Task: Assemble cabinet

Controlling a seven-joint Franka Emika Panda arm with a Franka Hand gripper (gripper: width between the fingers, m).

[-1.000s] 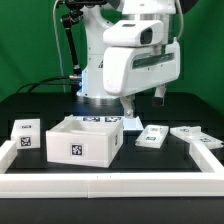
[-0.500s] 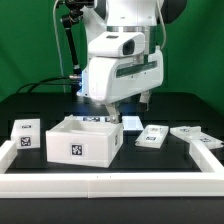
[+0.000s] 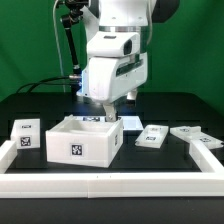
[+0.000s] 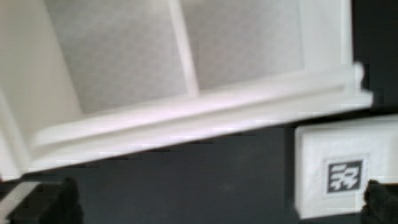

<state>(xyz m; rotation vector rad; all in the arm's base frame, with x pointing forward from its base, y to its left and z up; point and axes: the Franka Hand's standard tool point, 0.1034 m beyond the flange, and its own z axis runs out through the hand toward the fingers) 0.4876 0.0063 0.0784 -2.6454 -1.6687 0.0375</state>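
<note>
The cabinet (image 3: 85,140) is a large open white box with tags on its front, standing left of centre on the black table. My gripper (image 3: 108,113) hangs just behind its rear right corner. In the wrist view the cabinet's inside (image 4: 178,100) shows a divider and a thick white wall. My gripper (image 4: 214,205) is open and holds nothing, over black table beside that wall. Two dark fingertips show at the picture's edge. A flat white tagged piece (image 4: 343,172) lies near the right finger.
A small white tagged cube (image 3: 25,133) stands at the exterior view's left. Flat white tagged panels (image 3: 152,137) (image 3: 193,133) lie at the right, another (image 3: 131,122) behind the cabinet. A white rail (image 3: 110,182) borders the table's front and sides.
The arm has swung toward the exterior view's left and come lower, from beside the cabinet to just behind its rear right corner. The cabinet and the loose parts have not moved.
</note>
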